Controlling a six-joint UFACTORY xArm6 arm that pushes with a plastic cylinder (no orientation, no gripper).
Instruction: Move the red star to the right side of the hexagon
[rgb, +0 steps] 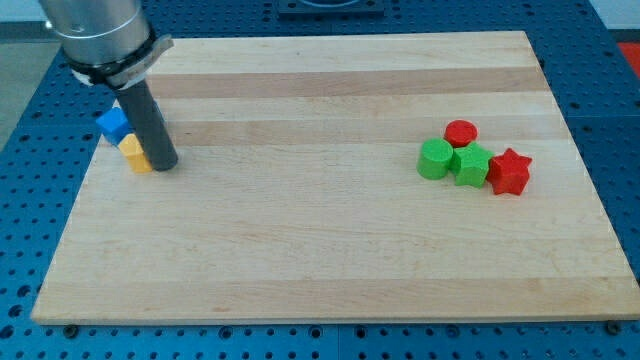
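Note:
The red star (509, 171) lies at the view's right, touching the right side of a green star-shaped block (472, 165). A green round block (435, 159) sits just left of that one, and a red cylinder (461, 132) sits above them. My tip (163, 163) is far off at the view's left, right beside a yellow block (135, 154) and just below a blue block (113, 124).
The wooden board (320, 250) rests on a blue perforated table. The arm's grey body (95, 35) hangs over the board's top left corner. The blue and yellow blocks sit near the board's left edge.

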